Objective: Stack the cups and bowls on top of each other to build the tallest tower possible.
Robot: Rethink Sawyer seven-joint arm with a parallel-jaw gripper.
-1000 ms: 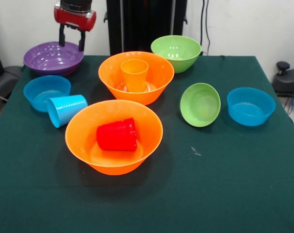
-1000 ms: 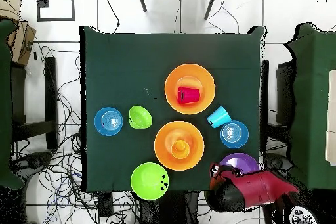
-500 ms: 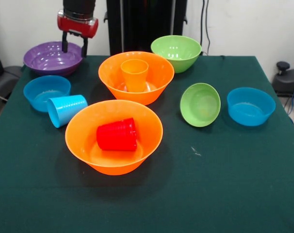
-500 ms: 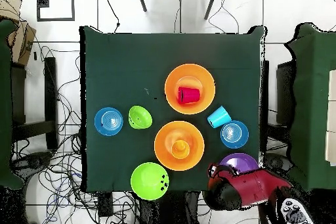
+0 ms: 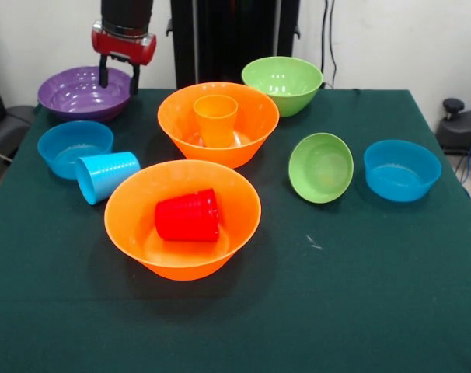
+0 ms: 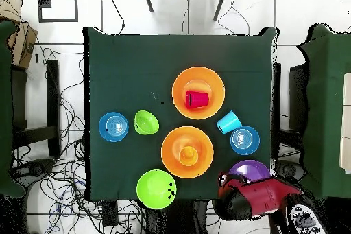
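Note:
My gripper (image 5: 117, 78) hangs open at the back left, its two dark fingers on either side of the large purple bowl's (image 5: 80, 93) right rim. An orange cup (image 5: 216, 118) stands upright inside the back orange bowl (image 5: 178, 134). In the front orange bowl (image 5: 181, 268) a red cup (image 5: 187, 215) lies on its side. The light blue cup (image 5: 106, 176) lies tipped over beside a small blue bowl (image 5: 74, 146). From overhead, the gripper (image 6: 223, 180) sits at the purple bowl's (image 6: 250, 170) edge. No tower stands.
A large green bowl (image 5: 282, 81) sits at the back, a small green bowl (image 5: 321, 167) leans tilted at the right, and another small blue bowl (image 5: 402, 169) is farther right. All rest on the dark green table (image 5: 360, 280).
The gripper lowered slightly over the purple bowl's rim. None of the cups or bowls moved.

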